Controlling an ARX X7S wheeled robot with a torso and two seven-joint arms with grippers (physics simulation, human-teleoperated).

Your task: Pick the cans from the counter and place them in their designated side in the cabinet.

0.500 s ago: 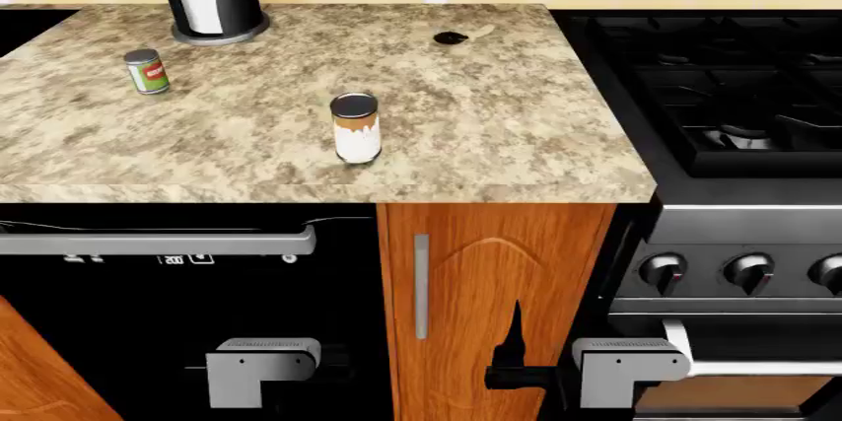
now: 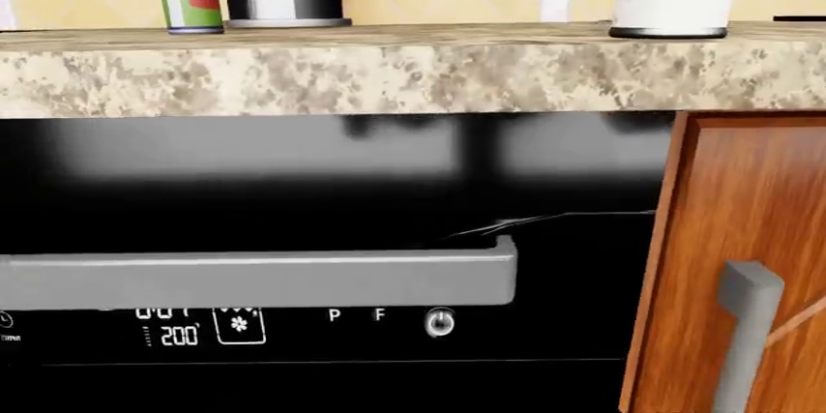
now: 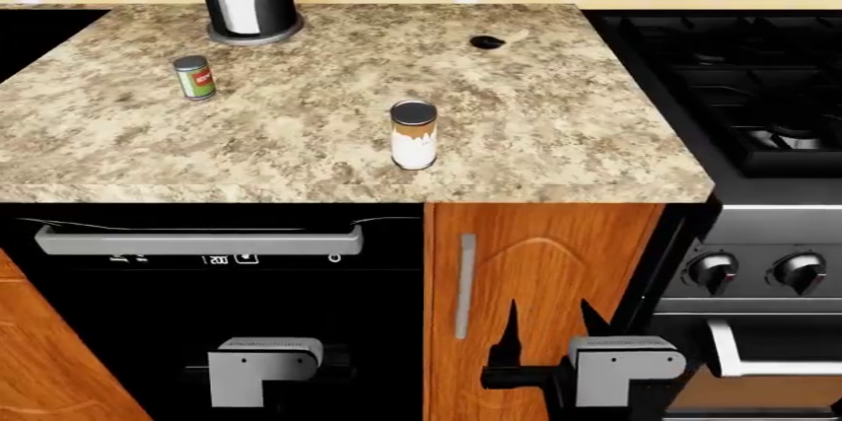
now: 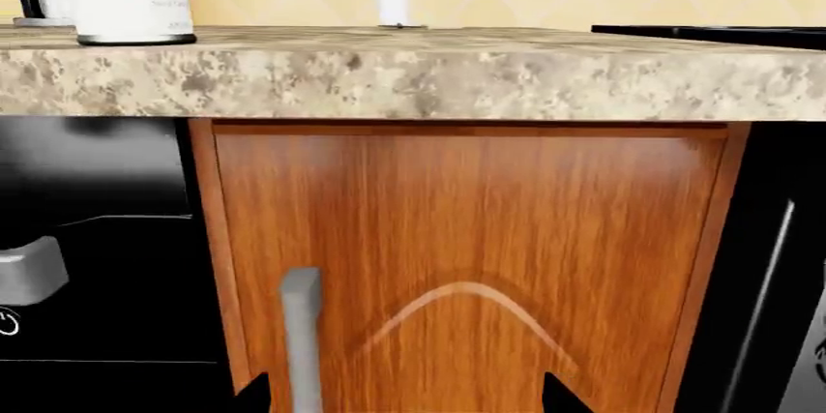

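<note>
Cans stand apart on the table (image 3: 553, 135): green can (image 3: 195, 78) toward its left edge, white can (image 3: 413, 135) near the front edge. Right hand (image 3: 546, 327) hangs open below before the cabinet door (image 3: 553, 283). Left hand (image 3: 345, 366) is too dark; I cannot tell its state.

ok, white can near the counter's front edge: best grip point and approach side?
Grip the white can across its round body, below the brown band, coming in level from the counter's front edge. It stands upright, clear all around; the green can sits well away.

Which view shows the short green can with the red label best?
Head view: the short green can with the red label stands whole on the speckled counter. Left wrist view shows it side-on, top cropped. Right wrist view misses it.
</note>
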